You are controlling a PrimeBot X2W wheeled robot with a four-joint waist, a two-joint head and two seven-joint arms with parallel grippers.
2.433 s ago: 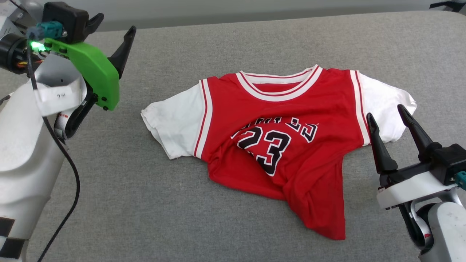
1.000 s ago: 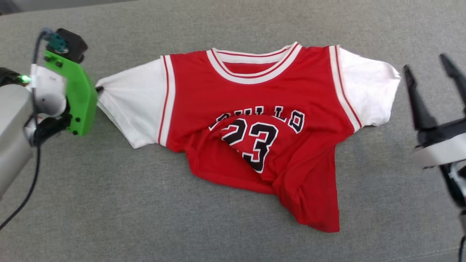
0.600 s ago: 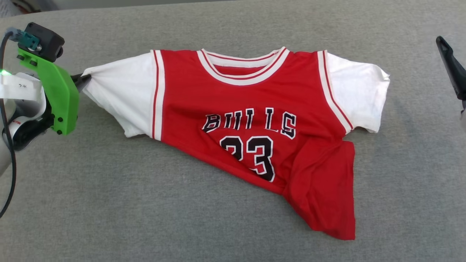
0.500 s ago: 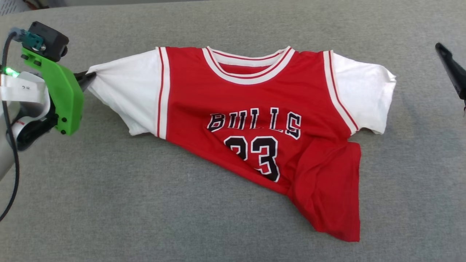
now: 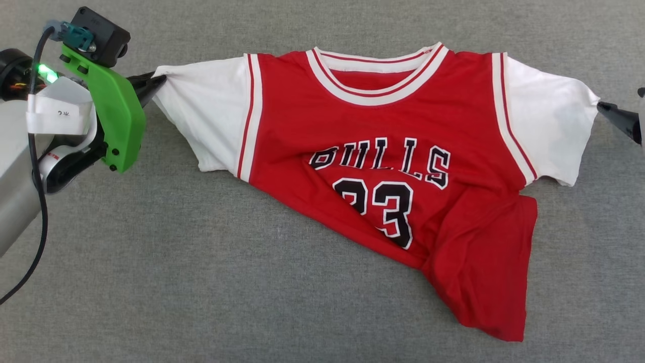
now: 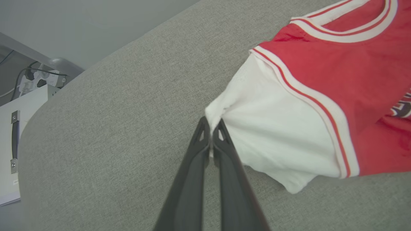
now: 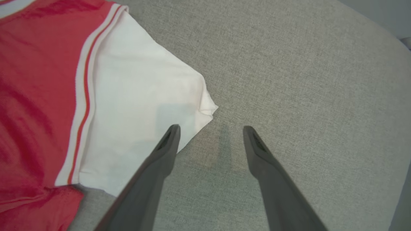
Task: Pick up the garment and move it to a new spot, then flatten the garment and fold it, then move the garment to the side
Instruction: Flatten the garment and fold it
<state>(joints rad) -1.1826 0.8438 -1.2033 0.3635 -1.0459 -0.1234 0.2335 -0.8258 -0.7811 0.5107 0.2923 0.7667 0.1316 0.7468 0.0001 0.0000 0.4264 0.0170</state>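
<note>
Two fingers of the left gripper [image 5: 153, 83], in the head view, pinch the Bulls 23 jersey [image 5: 383, 126], spread on grey upholstery [image 5: 201, 277] to its right. Left wrist view: jaws clamped on the white sleeve [image 6: 273, 141] tip. Right wrist view: right gripper [image 7: 212, 128] gapes, opposite sleeve [image 7: 138, 106] corner just ahead.

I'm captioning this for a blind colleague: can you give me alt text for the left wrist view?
The left gripper, shut, pinches the corner of the white sleeve of the jersey over a grey fabric surface. The red body and striped collar lie at upper right.
</note>
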